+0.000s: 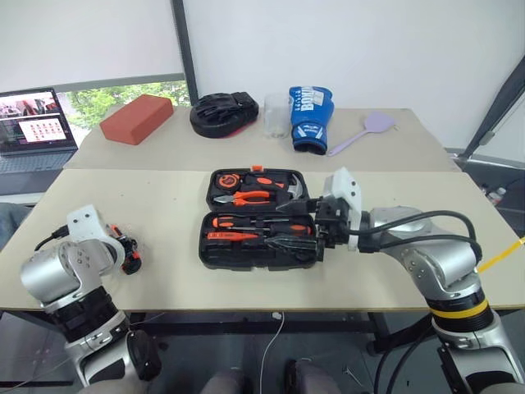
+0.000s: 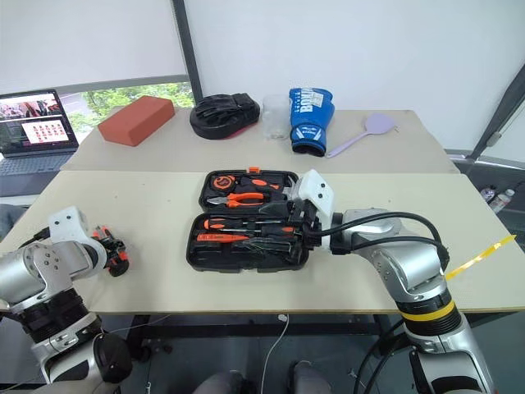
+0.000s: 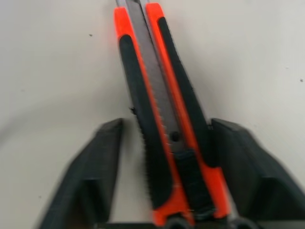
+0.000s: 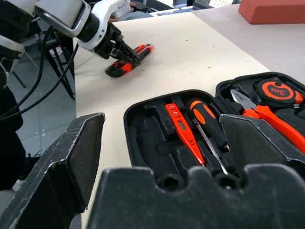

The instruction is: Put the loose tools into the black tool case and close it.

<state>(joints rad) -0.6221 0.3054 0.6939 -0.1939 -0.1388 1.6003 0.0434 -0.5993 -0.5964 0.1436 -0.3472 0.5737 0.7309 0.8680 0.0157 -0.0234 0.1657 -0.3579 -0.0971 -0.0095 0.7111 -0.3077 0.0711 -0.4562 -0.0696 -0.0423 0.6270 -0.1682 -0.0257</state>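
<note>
Near the left edge of the front table (image 1: 164, 287) we see the left gripper (image 3: 164, 152) lowered over the orange-and-black utility knife (image 3: 164, 119), which lies flat on the tabletop. Its two black fingers (image 3: 95, 171) stand on either side of the knife's body: one seems to touch it, the other has a gap, so we cannot tell whether the jaws have it clamped. The knife is long and slim, with orange edges, black grip strips and a grey metal track down its middle carrying a black slider.

At the middle of the table, toward its front edge, the black tool case (image 1: 246, 254) lies opened flat, a rounded black shell with moulded slots and a small orange latch (image 1: 257, 168) on its far rim. The far half holds a tape measure (image 4: 276, 89), orange-handled pliers (image 1: 246, 198) and a hammer (image 1: 287, 185). The near half holds a slim all-orange tester screwdriver (image 4: 178, 125) and, just beside it, a black-and-orange-handled screwdriver (image 4: 207, 119); several slots beside them are bare.

At the case's right end the right gripper (image 1: 321, 223) hovers over the rim, its jaws spread wide with nothing between them.

On the rear table we see a red block (image 1: 136, 118), a black mitt (image 1: 223, 113), a clear cup (image 1: 276, 115), a blue boxing glove (image 1: 312, 117) and a lilac paddle (image 1: 365, 131).
</note>
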